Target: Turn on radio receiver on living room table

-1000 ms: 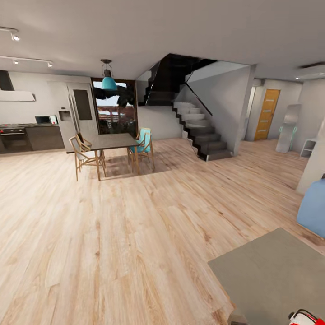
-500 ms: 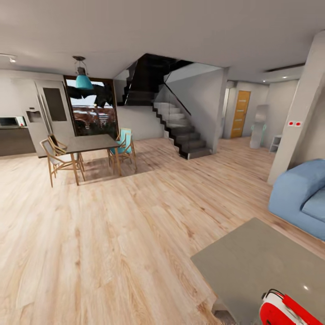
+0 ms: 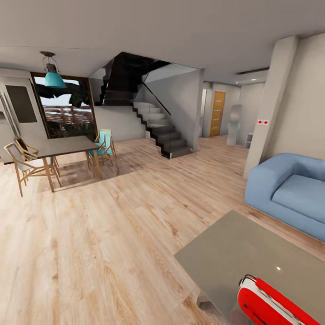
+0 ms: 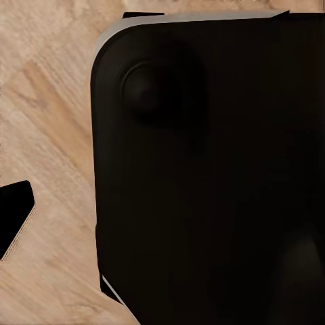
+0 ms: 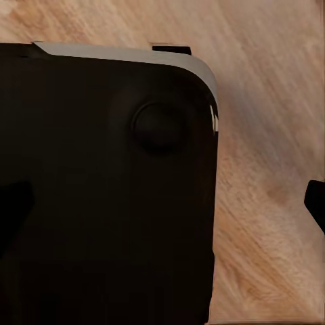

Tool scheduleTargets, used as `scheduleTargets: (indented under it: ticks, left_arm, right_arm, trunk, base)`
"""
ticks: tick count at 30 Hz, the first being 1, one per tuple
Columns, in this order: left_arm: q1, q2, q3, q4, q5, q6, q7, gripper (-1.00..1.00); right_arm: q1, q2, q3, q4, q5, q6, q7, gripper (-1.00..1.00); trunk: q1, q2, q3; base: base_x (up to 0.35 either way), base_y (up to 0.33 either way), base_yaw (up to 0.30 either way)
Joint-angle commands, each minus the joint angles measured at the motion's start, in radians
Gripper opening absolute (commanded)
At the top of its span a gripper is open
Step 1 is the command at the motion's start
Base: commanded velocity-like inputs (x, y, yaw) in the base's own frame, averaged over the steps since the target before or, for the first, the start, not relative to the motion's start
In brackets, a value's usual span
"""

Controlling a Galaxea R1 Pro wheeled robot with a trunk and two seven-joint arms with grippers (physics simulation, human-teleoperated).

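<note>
The radio (image 3: 271,304) is seen at the lower right of the head view, standing on the near part of the table (image 3: 253,253), close to its front edge. Its red body with white trim is cut off by the picture's edge, so the dial and grille cannot be made out. The table's grey top is glossy, and a small bright glint is caught on it just beyond the radio.

Beyond the table, at the right, a blue sofa (image 3: 289,192) is set against a beige wall, with a pillar (image 3: 268,108) rising behind it. Light wood floor (image 3: 113,225) is spread across the room. Farther back at the left, a dark dining table (image 3: 67,145) is ringed by wooden chairs (image 3: 22,162), one of them with a teal seat, and a teal lamp (image 3: 54,79) is hung above. A dark staircase (image 3: 158,126) is placed in the middle distance, and an orange door (image 3: 217,113) lies past it.

In both wrist views a large black rounded panel (image 4: 210,169), possibly part of the robot's base, is seen over the wood floor. Neither gripper's jaws can be judged from these pictures.
</note>
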State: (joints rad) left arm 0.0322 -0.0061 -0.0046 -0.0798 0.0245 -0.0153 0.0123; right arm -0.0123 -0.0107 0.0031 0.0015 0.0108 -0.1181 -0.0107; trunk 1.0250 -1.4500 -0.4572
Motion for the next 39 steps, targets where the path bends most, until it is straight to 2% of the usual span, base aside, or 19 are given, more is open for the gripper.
scheduleTargets:
  ticks: [1,39]
  left_arm:
    - [0.0,0.0,0.0,0.0,0.0,0.0,0.0,1.0]
    - [0.0,0.0,0.001,-0.001,0.0,-0.001,0.0,1.0]
  right_arm:
    - [0.0,0.0,0.0,0.0,0.0,0.0,0.0,1.0]
    - [0.0,0.0,0.0,0.0,0.0,0.0,0.0,1.0]
  trunk:
    - [0.0,0.0,0.0]
    - [0.0,0.0,0.0]
  base:
    - [0.0,0.0,-0.283]
    - [0.0,0.0,-0.283]
